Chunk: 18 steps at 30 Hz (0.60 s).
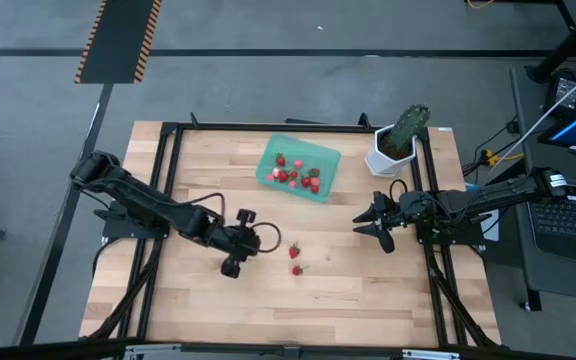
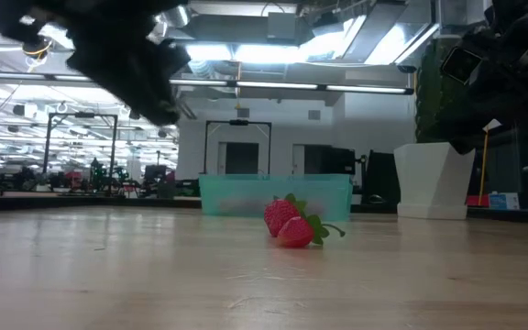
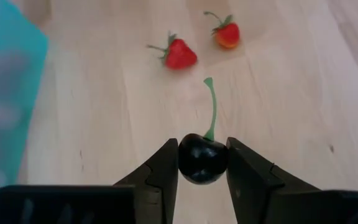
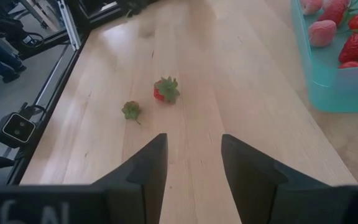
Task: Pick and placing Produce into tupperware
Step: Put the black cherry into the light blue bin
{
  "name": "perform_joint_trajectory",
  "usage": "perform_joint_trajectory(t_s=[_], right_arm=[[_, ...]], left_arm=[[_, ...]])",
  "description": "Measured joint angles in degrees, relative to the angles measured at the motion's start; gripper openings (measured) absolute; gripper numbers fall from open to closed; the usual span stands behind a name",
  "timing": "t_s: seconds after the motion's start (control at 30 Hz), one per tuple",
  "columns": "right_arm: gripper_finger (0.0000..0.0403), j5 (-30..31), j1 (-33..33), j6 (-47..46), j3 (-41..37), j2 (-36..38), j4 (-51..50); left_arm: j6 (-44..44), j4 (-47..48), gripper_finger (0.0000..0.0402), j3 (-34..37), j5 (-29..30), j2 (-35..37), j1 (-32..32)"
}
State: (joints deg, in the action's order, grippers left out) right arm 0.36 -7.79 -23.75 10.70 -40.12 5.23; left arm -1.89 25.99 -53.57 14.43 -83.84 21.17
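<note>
A dark blackish cherry-like piece of Produce (image 3: 202,160) with a green stem sits between the fingers of my left gripper (image 3: 202,168), which is shut on it above the table's middle (image 1: 268,240). Two red strawberries (image 1: 295,258) lie on the wood just past that gripper; the low view shows them overlapping, but they lie apart. The teal tupperware (image 1: 298,167) stands at the far middle with several red and pink berries inside. My right gripper (image 1: 370,222) waits open at the right, nothing between its fingers (image 4: 191,155). My left gripper pinches the dark fruit's round body (image 3: 185,163) between its two fingers, one on each side. The fingers slant down from the table's left. The green stem (image 3: 212,106) sticks out away from the gripper. The fruit is lifted clear of the table.
A green cactus-like plant in a white pot (image 1: 396,145) stands at the far right corner beside the tupperware. Black frame rails (image 1: 168,180) run along the table's left and right sides. Bare wood lies toward the near edge (image 1: 288,310).
</note>
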Motion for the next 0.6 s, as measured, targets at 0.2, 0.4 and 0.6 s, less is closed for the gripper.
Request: perform_joint_trajectory(t_s=[0.2,0.4,0.6], right_arm=[[0.0154,0.0,0.0,0.0,0.0,0.0,-0.2],[0.0154,0.0,0.0,0.0,0.0,0.0,-0.3],[0.0154,0.0,0.0,0.0,0.0,0.0,-0.3]], left_arm=[[-2.0,-19.0,0.0103,13.2,1.7,6.8,0.3],[4.0,-43.1,0.0103,23.4,2.7,10.4,0.3],[6.6,-61.1,0.0103,31.9,3.0,10.5,0.2]])
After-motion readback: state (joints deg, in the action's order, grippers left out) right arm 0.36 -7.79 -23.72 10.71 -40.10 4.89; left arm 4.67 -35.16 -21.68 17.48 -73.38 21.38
